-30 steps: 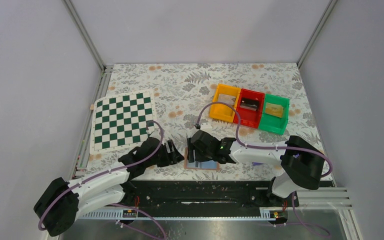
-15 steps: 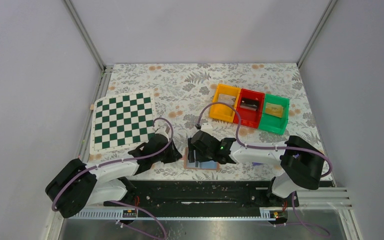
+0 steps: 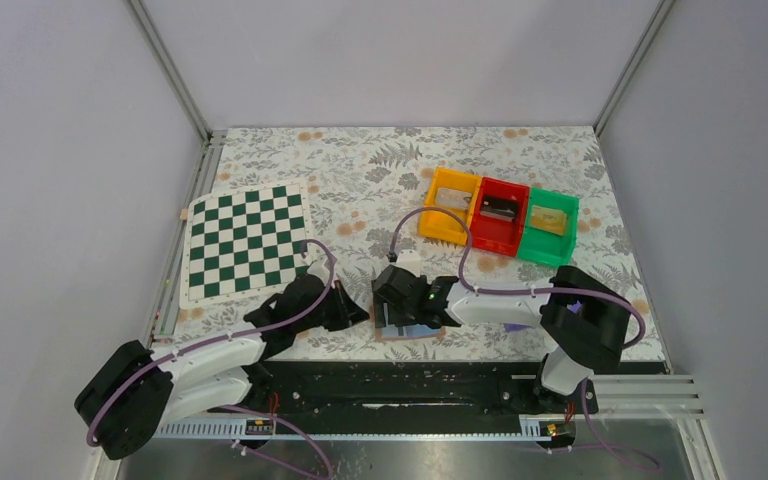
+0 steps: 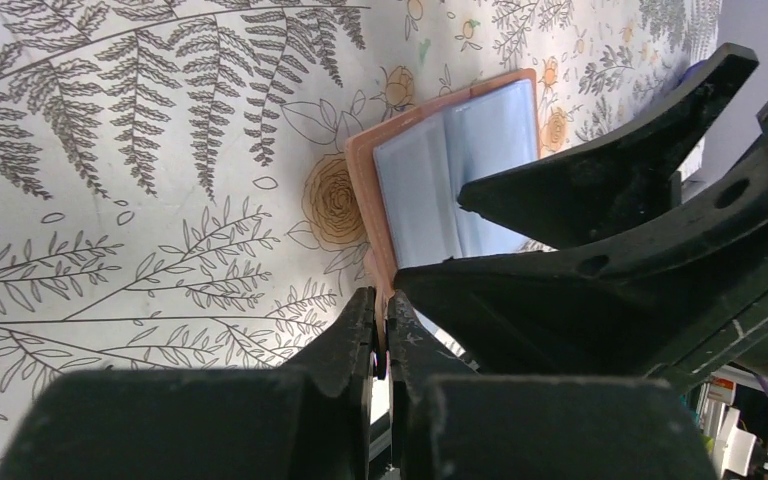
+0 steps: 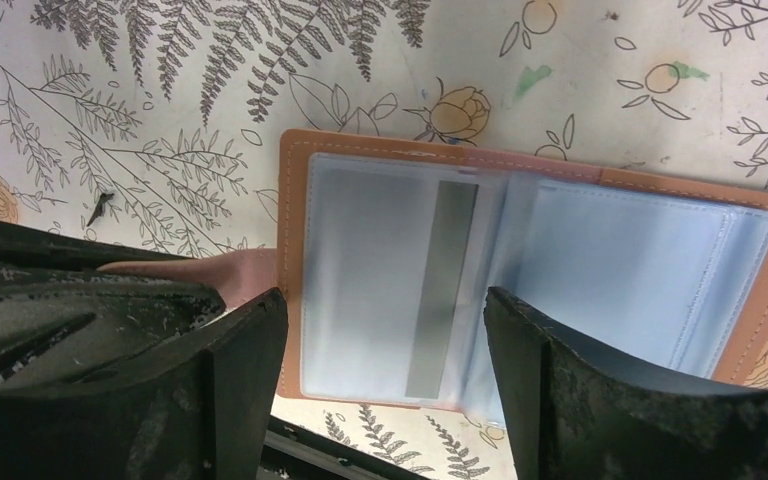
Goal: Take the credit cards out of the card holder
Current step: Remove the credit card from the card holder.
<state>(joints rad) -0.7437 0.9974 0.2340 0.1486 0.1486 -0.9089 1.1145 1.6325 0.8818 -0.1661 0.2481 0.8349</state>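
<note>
Left gripper (image 4: 380,318): pinched almost closed on a thin tan tab that sticks out from the side of the card holder (image 5: 295,200); set low over the cloth.
Right gripper (image 5: 380,310): spread wide, one black finger on each side of the open pockets, poised over the holder; contact with the sleeves impossible to tell.
Card holder: open like a booklet and lying flat, tan rim outside, pale blue clear sleeves inside; near the front edge of the table, under the right gripper in the top view.
Credit card (image 5: 360,280): whitish with a grey stripe, tucked inside the clear sleeve on the tab side of the holder; any others hidden or too blurred to make out.
Tablecloth (image 3: 360,170): grey fern and flower print, under everything.
Chessboard (image 3: 245,243): green and white, flat at the left, well apart from the holder.
Bins (image 3: 500,215): yellow, red and green in a touching row at the far right, something small in each, too small to name.
</note>
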